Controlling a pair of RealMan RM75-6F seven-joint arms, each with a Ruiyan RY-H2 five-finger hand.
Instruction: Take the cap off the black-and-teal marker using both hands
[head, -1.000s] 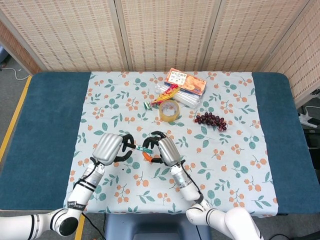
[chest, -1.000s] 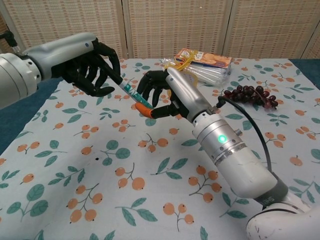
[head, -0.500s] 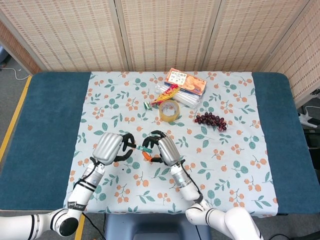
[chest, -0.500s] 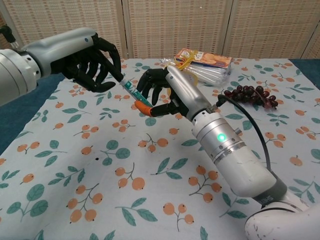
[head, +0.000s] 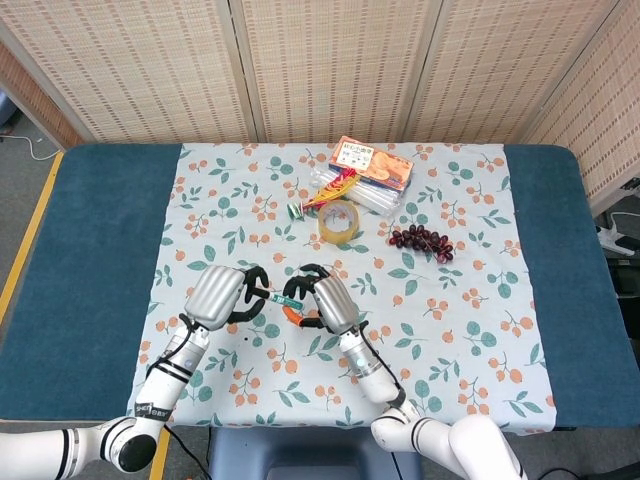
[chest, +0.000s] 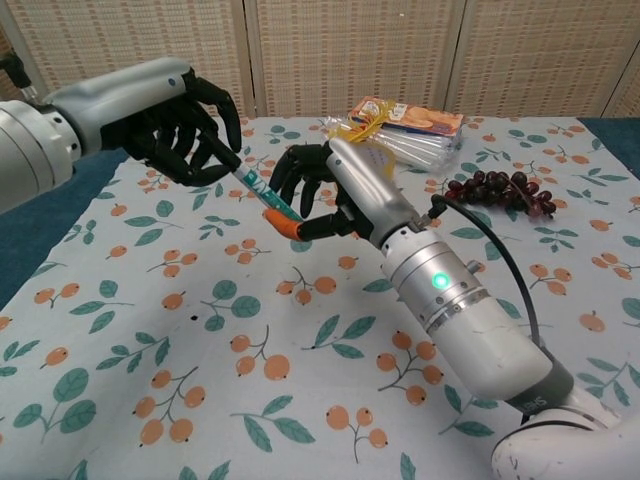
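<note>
The black-and-teal marker (chest: 258, 190) hangs slanted above the floral tablecloth (chest: 200, 330), between both hands. My left hand (chest: 185, 130) grips its upper black end with curled fingers. My right hand (chest: 335, 190) closes around its lower end, where an orange tip (chest: 285, 222) shows by the fingers. In the head view the marker (head: 272, 297) bridges the small gap between the left hand (head: 222, 293) and the right hand (head: 325, 300). The fingers do not hide where cap and body meet.
Behind the hands lie a roll of tape (head: 340, 222), a bunch of dark grapes (head: 421, 239), an orange biscuit box (head: 371, 163) and a clear pack of sticks (head: 350, 195). Blue table edges (head: 100, 250) flank the cloth.
My right hand has shifted slightly left, closer to the left hand, and the marker now lies a little lower between them. The left hand has hardly moved.
</note>
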